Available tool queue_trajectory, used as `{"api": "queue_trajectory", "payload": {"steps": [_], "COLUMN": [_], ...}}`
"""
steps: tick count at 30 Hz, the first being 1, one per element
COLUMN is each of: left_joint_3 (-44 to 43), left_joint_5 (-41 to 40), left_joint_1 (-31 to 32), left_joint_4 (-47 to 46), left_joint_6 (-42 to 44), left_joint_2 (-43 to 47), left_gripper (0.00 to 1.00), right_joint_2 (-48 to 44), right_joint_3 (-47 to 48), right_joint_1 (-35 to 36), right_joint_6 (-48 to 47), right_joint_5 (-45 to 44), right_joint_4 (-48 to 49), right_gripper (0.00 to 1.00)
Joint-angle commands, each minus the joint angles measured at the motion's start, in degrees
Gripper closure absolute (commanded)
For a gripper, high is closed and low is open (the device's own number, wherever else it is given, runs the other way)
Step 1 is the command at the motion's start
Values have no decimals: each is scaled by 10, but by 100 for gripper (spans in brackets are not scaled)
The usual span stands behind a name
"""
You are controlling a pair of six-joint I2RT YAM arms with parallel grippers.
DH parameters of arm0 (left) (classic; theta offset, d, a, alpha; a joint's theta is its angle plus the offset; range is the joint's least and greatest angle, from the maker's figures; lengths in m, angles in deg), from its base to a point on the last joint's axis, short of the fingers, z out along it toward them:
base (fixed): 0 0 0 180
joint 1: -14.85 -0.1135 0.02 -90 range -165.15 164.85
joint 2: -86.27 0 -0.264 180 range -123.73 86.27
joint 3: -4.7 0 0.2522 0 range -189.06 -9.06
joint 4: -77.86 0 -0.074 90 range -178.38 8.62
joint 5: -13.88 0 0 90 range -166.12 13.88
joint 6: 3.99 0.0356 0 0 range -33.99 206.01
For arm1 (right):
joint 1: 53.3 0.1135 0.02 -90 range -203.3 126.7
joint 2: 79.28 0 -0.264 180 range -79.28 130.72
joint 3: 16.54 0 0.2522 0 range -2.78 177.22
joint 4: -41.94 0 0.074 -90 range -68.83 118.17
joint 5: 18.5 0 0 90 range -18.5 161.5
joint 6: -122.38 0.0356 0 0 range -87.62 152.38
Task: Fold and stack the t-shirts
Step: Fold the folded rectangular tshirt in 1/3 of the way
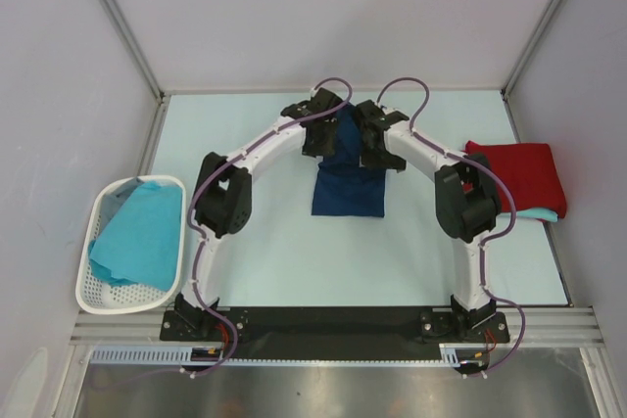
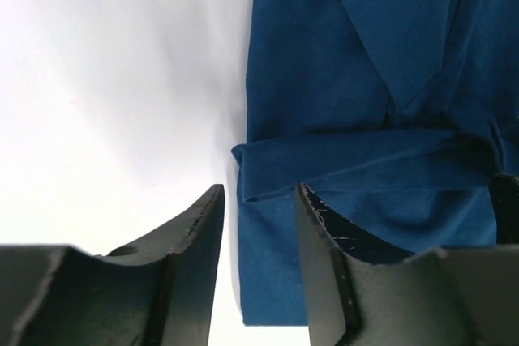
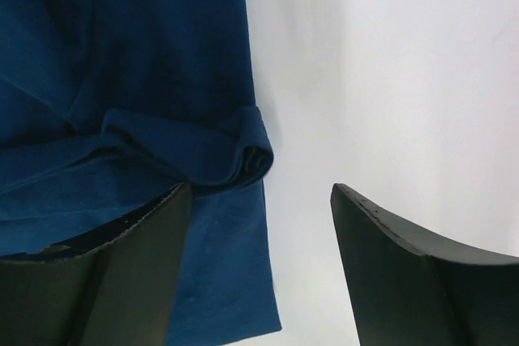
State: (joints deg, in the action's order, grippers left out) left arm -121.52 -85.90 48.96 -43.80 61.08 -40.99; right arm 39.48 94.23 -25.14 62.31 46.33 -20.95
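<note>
Both released, my left gripper and right gripper should pinch the limp, light navy t-shirt at its rolled fold ends.

a robot lab cell: plain white panel walls, aluminium corner posts, pale tabletop

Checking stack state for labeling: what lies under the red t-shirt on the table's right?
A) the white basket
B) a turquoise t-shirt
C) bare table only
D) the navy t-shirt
B: the turquoise t-shirt peeks out beneath the red t-shirt, while the navy t-shirt lies mid-table and the basket sits far left.
</note>
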Motion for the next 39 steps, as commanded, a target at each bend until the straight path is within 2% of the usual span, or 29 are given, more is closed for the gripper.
{"api": "queue_trajectory", "payload": {"steps": [1,4,9,14,19,22,24,30,33,39], "left_joint_3": [-9,39,191,275,304,304,304,306,311,328], "left_joint_5": [-18,-24,-22,-6,-13,-20,-21,-7,4,6], "left_joint_1": [0,10,32,60,75,75,75,75,75,75], "left_joint_4": [2,-13,-71,-99,-110,-110,-112,-122,-124,-136], "left_joint_6": [-3,-9,-27,-43,-52,-48,-43,-50,-55,-54], "left_joint_2": [81,119,214,241,243,247,253,238,225,224], "left_gripper": [53,53,53,56,58,59,59,59,60,61], "right_joint_2": [-66,-89,-125,-124,-86,-62,-55,-10,20,20], "right_joint_3": [13,-23,-95,-145,-114,-61,-20,20,10,-59], "right_joint_1": [7,35,77,103,96,85,81,73,67,61], "right_joint_6": [-1,7,35,50,36,32,29,21,35,43], "right_joint_5": [-4,-6,-1,12,20,22,21,25,37,48], "right_joint_4": [2,5,21,42,63,55,47,54,47,80], "right_gripper": [25,26,27,31,47,53,53,52,52,52]}}
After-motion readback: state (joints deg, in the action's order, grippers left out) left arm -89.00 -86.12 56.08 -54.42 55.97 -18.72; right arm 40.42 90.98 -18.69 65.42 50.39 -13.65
